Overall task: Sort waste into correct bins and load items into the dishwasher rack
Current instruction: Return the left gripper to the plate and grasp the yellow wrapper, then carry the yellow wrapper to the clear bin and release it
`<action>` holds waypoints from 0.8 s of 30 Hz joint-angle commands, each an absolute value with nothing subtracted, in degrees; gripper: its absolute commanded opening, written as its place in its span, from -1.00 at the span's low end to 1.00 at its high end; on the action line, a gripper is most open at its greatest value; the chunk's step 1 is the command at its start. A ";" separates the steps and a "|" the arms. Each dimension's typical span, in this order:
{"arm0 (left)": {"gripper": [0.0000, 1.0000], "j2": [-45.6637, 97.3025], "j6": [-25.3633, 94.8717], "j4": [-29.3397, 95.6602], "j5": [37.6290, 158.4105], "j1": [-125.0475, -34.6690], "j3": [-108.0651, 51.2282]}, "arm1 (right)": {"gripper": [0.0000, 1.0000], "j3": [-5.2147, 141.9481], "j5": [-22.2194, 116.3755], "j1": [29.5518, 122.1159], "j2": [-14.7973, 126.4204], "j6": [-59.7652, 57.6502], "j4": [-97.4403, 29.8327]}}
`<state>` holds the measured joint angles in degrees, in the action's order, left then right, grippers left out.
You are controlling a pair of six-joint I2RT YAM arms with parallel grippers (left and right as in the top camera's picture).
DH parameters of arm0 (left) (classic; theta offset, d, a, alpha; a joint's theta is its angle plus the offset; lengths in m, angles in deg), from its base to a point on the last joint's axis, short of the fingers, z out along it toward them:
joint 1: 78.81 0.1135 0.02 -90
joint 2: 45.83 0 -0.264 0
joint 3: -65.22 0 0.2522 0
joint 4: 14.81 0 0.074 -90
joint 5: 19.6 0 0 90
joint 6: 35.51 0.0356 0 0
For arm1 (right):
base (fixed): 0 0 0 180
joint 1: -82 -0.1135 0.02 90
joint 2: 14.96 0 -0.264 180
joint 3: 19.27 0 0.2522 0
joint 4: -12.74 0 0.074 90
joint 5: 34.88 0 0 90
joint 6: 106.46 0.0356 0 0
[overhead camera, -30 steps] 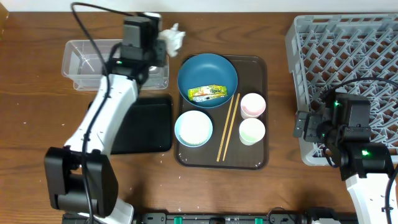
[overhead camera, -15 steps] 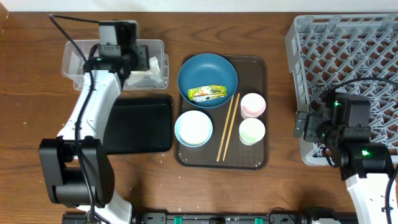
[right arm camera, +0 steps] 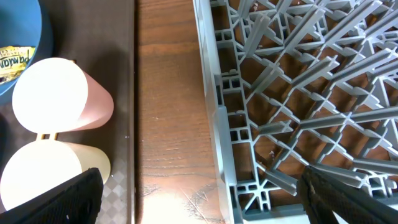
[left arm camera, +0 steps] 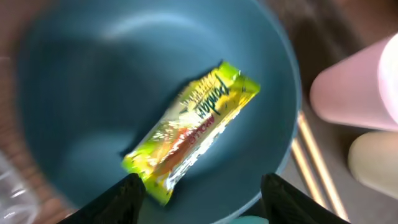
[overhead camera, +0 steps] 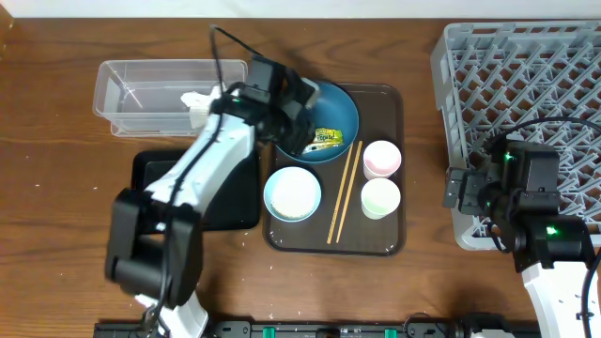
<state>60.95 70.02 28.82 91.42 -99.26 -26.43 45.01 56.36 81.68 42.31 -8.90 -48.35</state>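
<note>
Wooden surface [overhead camera: 56, 188] carries a brown tray [overhead camera: 396, 239] holding the blue plate [overhead camera: 340, 105]. I read the left end effector [left arm camera: 202, 202] as released, fingers spread directly above the plate. The yellow-green wrapper [left arm camera: 193, 130] lies on the plate. The right end effector [right arm camera: 199, 193] is also released, well right of the plate, at the dishwasher rack [right arm camera: 298, 93].

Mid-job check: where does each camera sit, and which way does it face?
Overhead: above the table, facing straight down; left gripper over the plate, right gripper by the rack.
Left wrist: facing down at the wrapper; own fingers show.
Right wrist: facing down at rack edge and green cup; own fingers show.
Shared: wrapper and pink cup, all views.
</note>
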 commanded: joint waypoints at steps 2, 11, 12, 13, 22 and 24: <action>0.39 67.25 72.73 27.71 85.01 -100.13 -25.51 | 0.99 46.24 56.18 81.99 42.05 -9.25 -48.39; 0.35 72.36 72.67 24.36 82.79 -100.17 -25.51 | 0.98 46.24 56.18 81.99 42.05 -9.25 -48.42; 0.24 72.39 72.67 24.43 82.79 -100.17 -25.51 | 0.99 46.24 56.18 81.99 42.05 -9.25 -48.42; 0.09 72.39 72.67 24.58 82.79 -100.17 -25.51 | 0.98 46.24 56.18 81.99 42.05 -9.25 -48.42; -0.88 68.84 68.67 24.56 82.76 -99.78 -27.11 | 0.99 46.24 56.18 81.99 42.05 -9.25 -48.63; -0.88 66.16 66.59 24.32 82.76 -99.19 -27.24 | 0.98 46.24 56.18 81.99 42.05 -9.25 -48.61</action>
